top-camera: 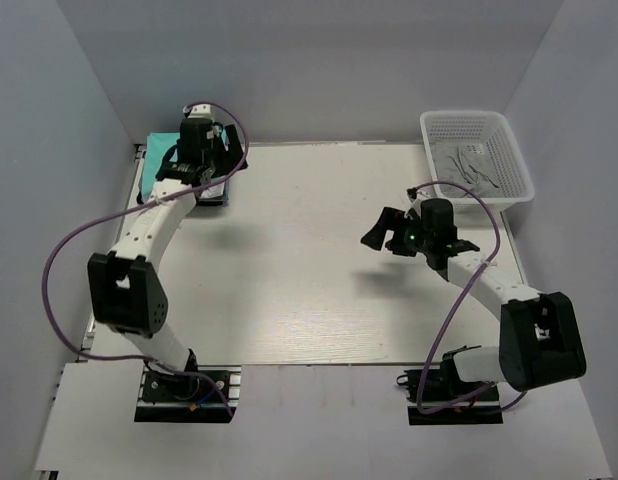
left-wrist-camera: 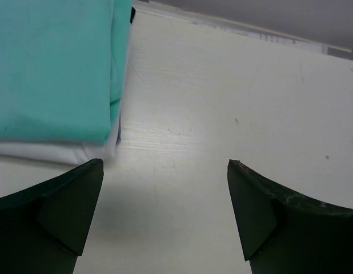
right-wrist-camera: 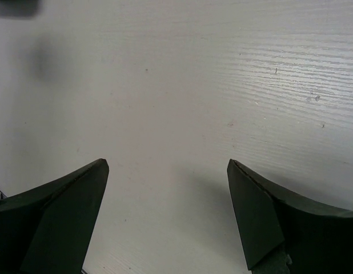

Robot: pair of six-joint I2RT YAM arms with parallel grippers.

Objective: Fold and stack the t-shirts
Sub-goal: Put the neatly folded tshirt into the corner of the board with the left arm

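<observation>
Stack: sits at the far-left corner of the table, partly hidden under the left arm in the top view.
Teal shirt: folded flat with neat edges; it lies on top of the stack.
White shirt: folded, directly under the teal one. Only its near edge shows as a thin pale band, so whether one white shirt or more lies there cannot be told.
Left gripper: jaws stand wide apart with nothing between them. It hangs over bare table just beside the stack's near-right corner and does not touch the cloth.
Right gripper: jaws also wide apart and empty. It hovers over bare table on the right side, well apart from the stack and near the basket.
Basket: a white mesh one at the far-right corner. Something pale and crumpled lies in it; it looks like cloth, possibly another white shirt, but it is too small to be sure.
Done: at least two shirts look folded and stacked, and no loose shirt lies on the open table.
Left to do: if the basket does hold a shirt, it has to be taken out, spread, folded and laid on the stack. If not, the task looks close to finished.
Likely step now: between shirts, both arms free.
</observation>
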